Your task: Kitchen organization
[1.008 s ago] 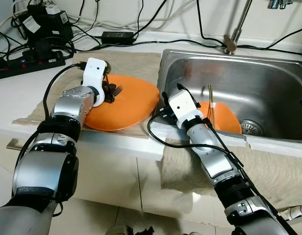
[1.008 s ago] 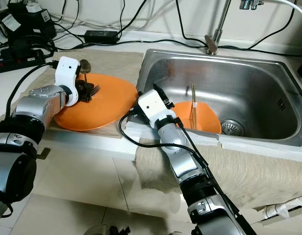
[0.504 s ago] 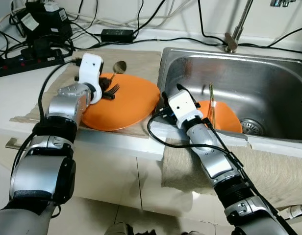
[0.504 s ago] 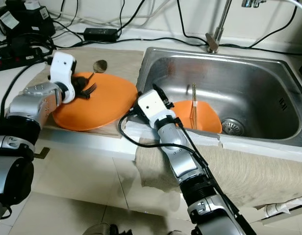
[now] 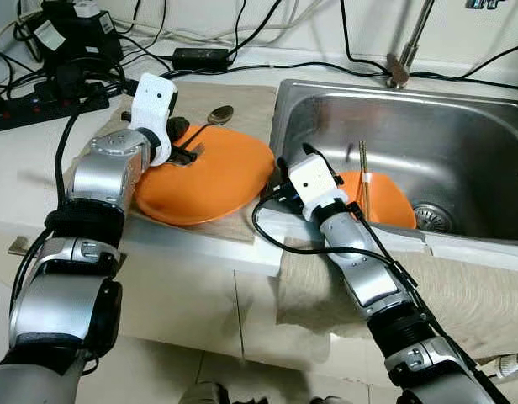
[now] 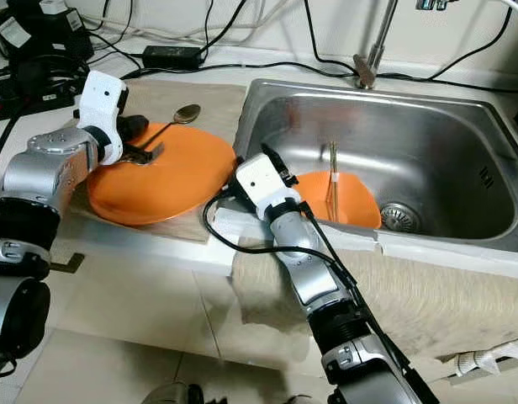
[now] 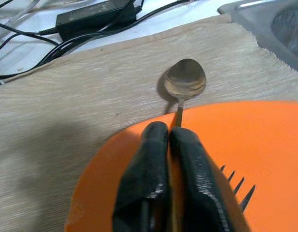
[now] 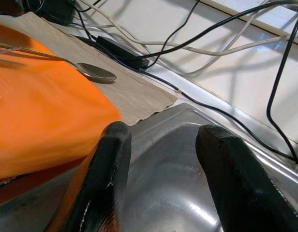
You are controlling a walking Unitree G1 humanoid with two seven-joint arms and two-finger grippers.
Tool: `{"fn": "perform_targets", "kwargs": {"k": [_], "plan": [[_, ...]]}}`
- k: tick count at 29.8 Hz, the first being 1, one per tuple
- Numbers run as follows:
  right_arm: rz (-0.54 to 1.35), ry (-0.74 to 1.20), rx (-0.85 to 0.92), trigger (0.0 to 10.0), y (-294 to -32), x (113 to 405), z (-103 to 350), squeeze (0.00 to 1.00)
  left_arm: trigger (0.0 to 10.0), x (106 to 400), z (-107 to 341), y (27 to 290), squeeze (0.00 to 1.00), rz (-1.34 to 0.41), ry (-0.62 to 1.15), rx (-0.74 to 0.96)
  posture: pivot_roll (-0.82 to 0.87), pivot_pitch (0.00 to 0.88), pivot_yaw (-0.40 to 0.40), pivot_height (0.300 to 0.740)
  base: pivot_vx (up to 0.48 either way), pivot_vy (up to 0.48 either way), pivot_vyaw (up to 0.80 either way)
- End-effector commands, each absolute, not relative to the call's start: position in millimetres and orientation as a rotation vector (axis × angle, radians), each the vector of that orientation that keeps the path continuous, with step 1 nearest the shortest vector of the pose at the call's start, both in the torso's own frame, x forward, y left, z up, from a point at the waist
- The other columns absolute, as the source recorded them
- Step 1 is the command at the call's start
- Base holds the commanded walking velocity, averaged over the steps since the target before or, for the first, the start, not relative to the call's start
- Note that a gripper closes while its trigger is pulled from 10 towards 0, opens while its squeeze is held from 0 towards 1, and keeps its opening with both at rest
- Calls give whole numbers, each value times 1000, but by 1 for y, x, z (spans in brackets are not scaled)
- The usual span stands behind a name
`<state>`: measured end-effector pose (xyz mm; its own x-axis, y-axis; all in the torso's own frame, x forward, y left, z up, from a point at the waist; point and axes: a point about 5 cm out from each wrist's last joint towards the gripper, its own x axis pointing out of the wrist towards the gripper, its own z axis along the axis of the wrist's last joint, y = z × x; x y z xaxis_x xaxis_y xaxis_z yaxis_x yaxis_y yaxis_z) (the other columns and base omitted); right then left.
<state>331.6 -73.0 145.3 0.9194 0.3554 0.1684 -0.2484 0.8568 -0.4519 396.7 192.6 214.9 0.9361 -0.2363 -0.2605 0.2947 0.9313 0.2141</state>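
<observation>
Orange plate [image 5: 208, 172] on worktop carries fork [image 7: 233, 186]; my left gripper [image 7: 168, 137] pinches spoon [image 7: 184, 82] handle above it. Right gripper [image 8: 161, 159] spread, empty, at sink [image 5: 461, 143] rim. Second plate, chopsticks [image 5: 361, 172] still in sink, unsorted.

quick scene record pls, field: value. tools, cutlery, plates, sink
left tool: shut on spoon handle, over counter plate
spoon: bowl past plate rim, above the cloth
fork: on counter plate, beside left tool
counter plate: orange, on cloth left of sink
right tool: open, at sink's left rim
sink: holds second orange plate
sink plate: chopsticks across it
chopsticks: paired
</observation>
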Motion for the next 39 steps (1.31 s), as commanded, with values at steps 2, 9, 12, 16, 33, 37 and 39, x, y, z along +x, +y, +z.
{"fn": "perform_targets", "kwargs": {"k": [2,9,12,16,33,37,39], "plan": [[333,-244,-439,10000,-71,331,144,0,10000,396,205,195,1000,-282,270,289,67,36,44,740,0,0,0],[321,-248,-434,10000,-74,330,145,0,10000,394,193,194,1000,-300,309,294,55,29,49,740,0,0,0],[320,-247,-434,10000,-74,330,145,0,10000,394,190,195,1000,-301,318,292,49,25,51,740,0,0,0],[318,-246,-435,10000,-75,330,145,0,10000,395,189,195,1000,-308,326,291,47,23,51,740,0,0,0],[324,-243,-438,10000,-73,330,144,0,10000,393,172,199,0,-358,465,299,50,20,52,740,0,0,0],[323,-240,-438,10000,-74,329,144,0,10000,392,168,199,0,-371,486,293,50,21,53,740,0,0,0],[322,-238,-439,10000,-74,330,143,0,0,391,165,198,0,-396,495,288,49,26,54,740,0,0,0]]}}
